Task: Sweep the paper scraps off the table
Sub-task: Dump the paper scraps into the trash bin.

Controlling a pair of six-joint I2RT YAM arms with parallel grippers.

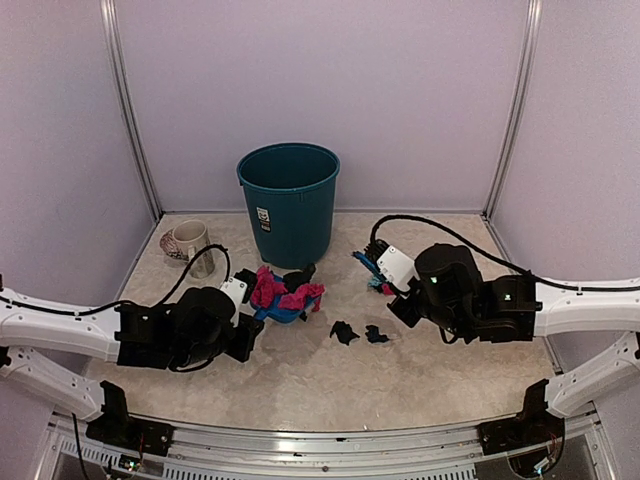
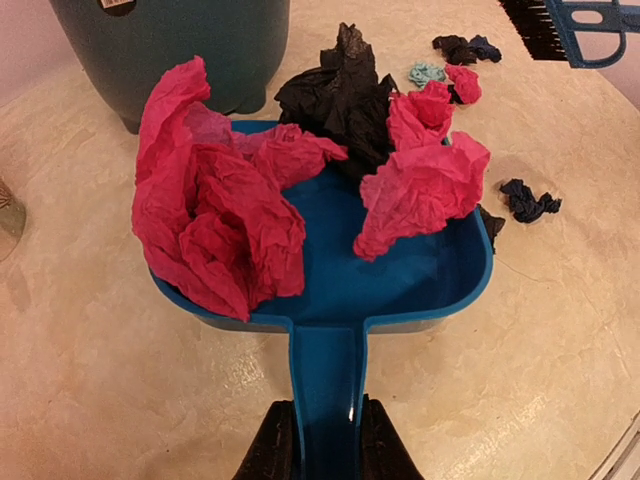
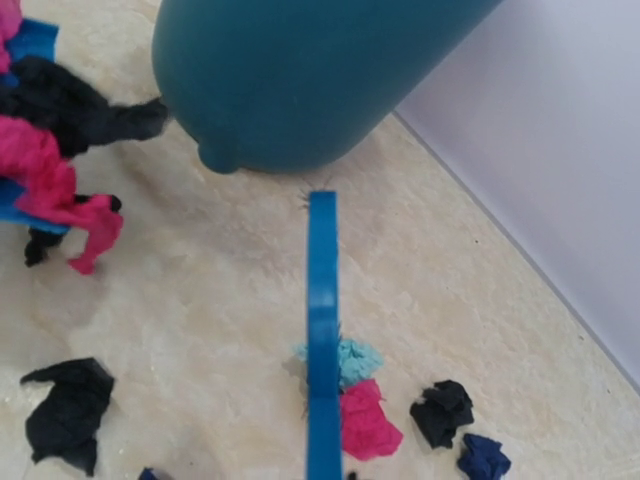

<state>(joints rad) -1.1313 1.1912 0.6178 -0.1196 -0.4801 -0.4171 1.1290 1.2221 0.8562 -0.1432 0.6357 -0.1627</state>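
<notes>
my left gripper [image 2: 328, 442] clamps the dustpan [image 2: 410, 285] by its handle, lifted off the table [image 2: 100, 380] with paper scraps [image 2: 220, 220] in it; my right gripper [image 1: 384, 278] pinches the hand brush [image 3: 322, 300] behind loose ones.

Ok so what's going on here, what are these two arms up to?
A two-arm robot is sweeping paper scraps off the table. The left gripper holds a blue dustpan by its handle, loaded with big pink and black pieces. The right gripper holds a blue brush over a few small scraps near the teal bin. Some black bits lie loose on the table between the arms.
</notes>
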